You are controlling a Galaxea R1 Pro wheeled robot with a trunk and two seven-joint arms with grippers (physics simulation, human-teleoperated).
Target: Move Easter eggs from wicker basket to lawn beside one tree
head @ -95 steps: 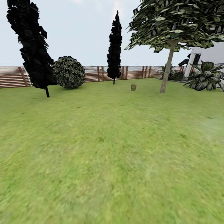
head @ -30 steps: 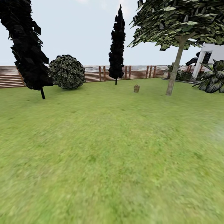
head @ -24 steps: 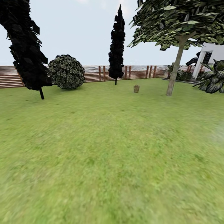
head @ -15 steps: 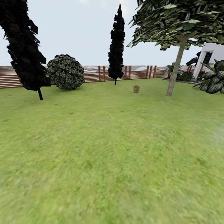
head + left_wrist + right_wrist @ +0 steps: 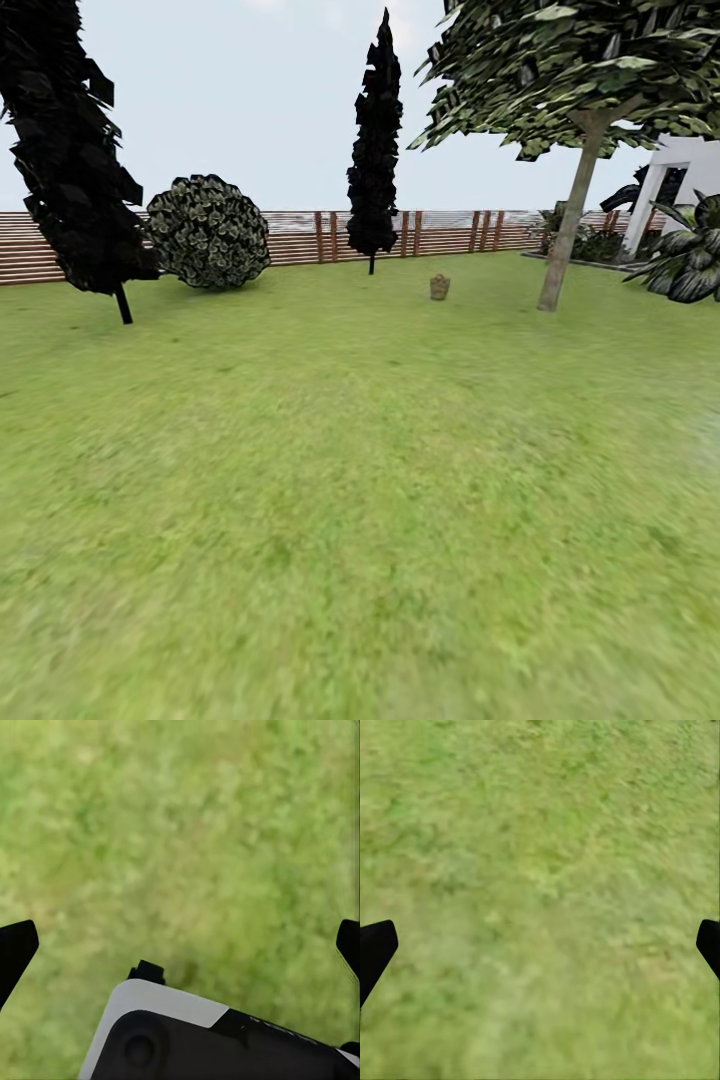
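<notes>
Basket (image 5: pixel 439 287) far off on lawn (image 5: pixel 350 480), near pale-trunked tree (image 5: pixel 560 250); eggs too distant to see, likely light, smooth, best cradled around the middle; left gripper (image 5: pixel 180 945) and right gripper (image 5: pixel 540 945) spread wide, empty.

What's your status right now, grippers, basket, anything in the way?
Both grippers open, empty, over grass: left gripper, right gripper. Wicker basket far ahead on the lawn, left of the pale-trunked tree. Eggs too small to tell. Nothing between.

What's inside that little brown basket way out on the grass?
The wicker basket stands far off on the lawn, near the pale-trunked tree. Its woven side shows; whatever lies inside is hidden and too small to tell.
</notes>
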